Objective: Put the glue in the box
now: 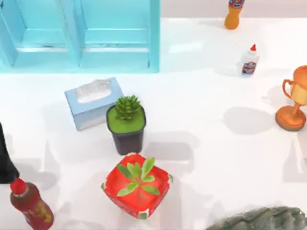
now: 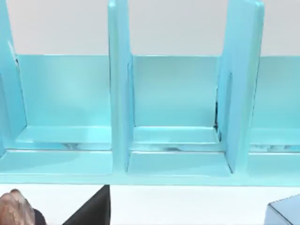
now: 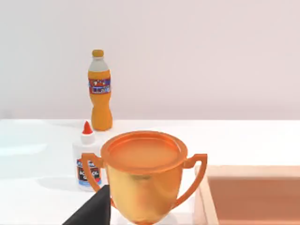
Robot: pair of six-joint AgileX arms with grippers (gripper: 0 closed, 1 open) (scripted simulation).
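The glue [image 1: 249, 61], a small white bottle with a red pointed cap, stands upright at the table's far right. In the right wrist view the glue [image 3: 85, 159] is just behind an orange trophy [image 3: 143, 176]. A tan box [image 3: 206, 197] shows its rim and inside beside the trophy. A dark part of my right gripper [image 3: 91, 211] shows low in that view, short of the trophy. The dark left arm [image 1: 5, 158] sits at the table's left edge. A dark part of my left gripper [image 2: 91, 211] faces a light blue shelf [image 2: 119, 93].
The trophy [image 1: 295, 103] stands at the right edge and an orange bottle [image 1: 233, 14] at the back. A tissue box [image 1: 93, 102], a cactus pot [image 1: 126, 123] and a red plant pot [image 1: 137, 184] fill the middle. A sauce bottle [image 1: 31, 203] lies front left and a grey rock [image 1: 261, 220] front right.
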